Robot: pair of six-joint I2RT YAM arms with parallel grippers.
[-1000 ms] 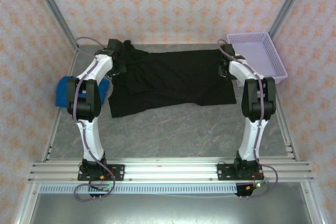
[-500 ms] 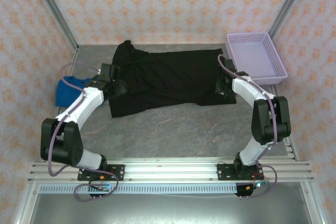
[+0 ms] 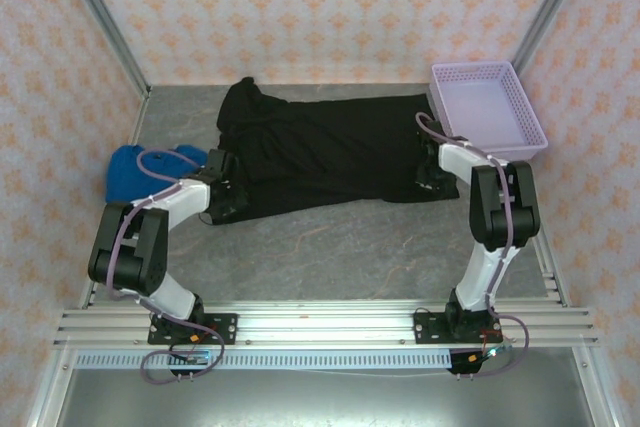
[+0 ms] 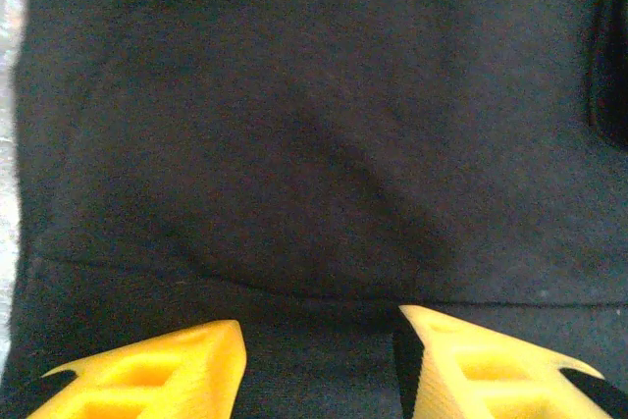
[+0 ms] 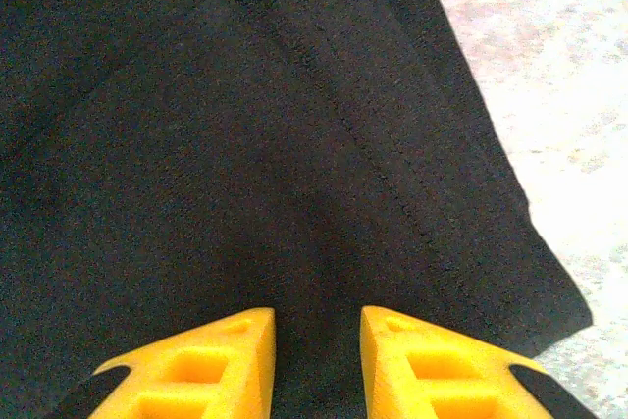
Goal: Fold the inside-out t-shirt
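Note:
The inside-out t-shirt point(image 3: 320, 152) is plain black and lies spread sideways across the far half of the table, with a bunched end at the far left. My left gripper point(image 3: 225, 199) sits low over the shirt's near left corner. In the left wrist view its yellow fingers point(image 4: 167, 370) stand well apart above flat black cloth point(image 4: 314, 125), a hem line running just ahead of them. My right gripper point(image 3: 432, 175) is over the near right corner. Its fingers point(image 5: 442, 370) leave a narrower gap, with a stitched seam and the cloth's edge point(image 5: 196, 144) in front.
A bright blue folded garment point(image 3: 135, 169) lies at the left edge, close to my left arm. A lavender basket point(image 3: 478, 66) stands at the back right beside my right arm. Bare grey table point(image 3: 350, 247) stretches between the shirt and the arm bases.
Both grippers have come from the shirt's far corners toward me to its near corners. The left arm has swung low, uncovering the shirt's far left end, and the right arm has folded back.

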